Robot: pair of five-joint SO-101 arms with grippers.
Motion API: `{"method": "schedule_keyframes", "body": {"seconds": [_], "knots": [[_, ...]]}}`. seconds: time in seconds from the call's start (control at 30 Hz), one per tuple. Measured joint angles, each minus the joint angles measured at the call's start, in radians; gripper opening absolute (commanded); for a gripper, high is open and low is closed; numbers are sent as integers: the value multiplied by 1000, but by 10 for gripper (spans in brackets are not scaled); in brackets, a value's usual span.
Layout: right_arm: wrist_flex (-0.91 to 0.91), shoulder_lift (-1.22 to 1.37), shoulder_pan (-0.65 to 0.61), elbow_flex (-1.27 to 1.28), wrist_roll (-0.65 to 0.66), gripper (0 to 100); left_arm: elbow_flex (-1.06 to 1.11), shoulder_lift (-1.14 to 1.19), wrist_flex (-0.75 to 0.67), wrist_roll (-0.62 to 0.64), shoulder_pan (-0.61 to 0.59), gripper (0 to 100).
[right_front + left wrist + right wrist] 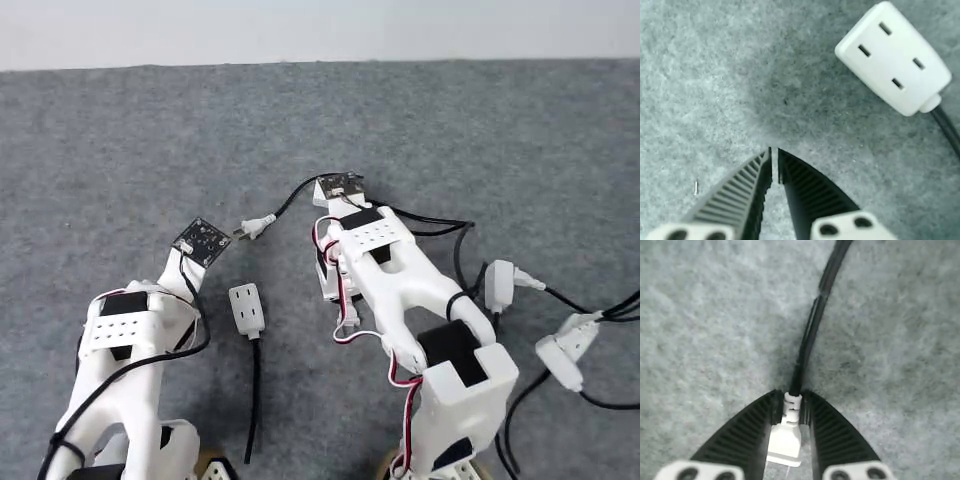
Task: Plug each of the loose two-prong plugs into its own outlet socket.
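Grey felt covers your table (120, 130). The white plug (785, 437) sits clamped by its ribbed neck in your right gripper (791, 396). Expect it to be light, rigid and slick, with its black cord (812, 325) tugging. Your left gripper (774, 151), nearly closed and empty, hangs beside the outlet socket (892, 57) toward the front edge.

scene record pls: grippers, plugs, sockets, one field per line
left gripper: shut, empty, over bare carpet
right gripper: shut on held plug, black cord leading away
outlet socket: white, four slots empty, beside left gripper
loose plug: on carpet, farther out than outlet socket, not inserted
right-side connectors: white, corded, on carpet; mating unclear
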Motion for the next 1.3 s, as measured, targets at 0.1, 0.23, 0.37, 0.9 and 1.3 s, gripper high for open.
{"method": "schedule_keyframes", "body": {"seconds": [0.1, 0.23, 0.37, 0.9, 1.3], "knots": [[41, 0, 0, -23, 3, 8, 0, 0, 0, 0, 0, 12], [135, -83, -11, -55, 32, 8, 0, 0, 0, 0, 0, 12], [181, -259, -64, -58, 77, 8, -52, 77, 8, 15, 0, 12], [118, -571, -339, -14, 64, 8, -235, 330, 262, -338, 80, 11], [87, -585, -368, 18, 38, 8, -118, 169, 210, -341, 80, 11]]}}
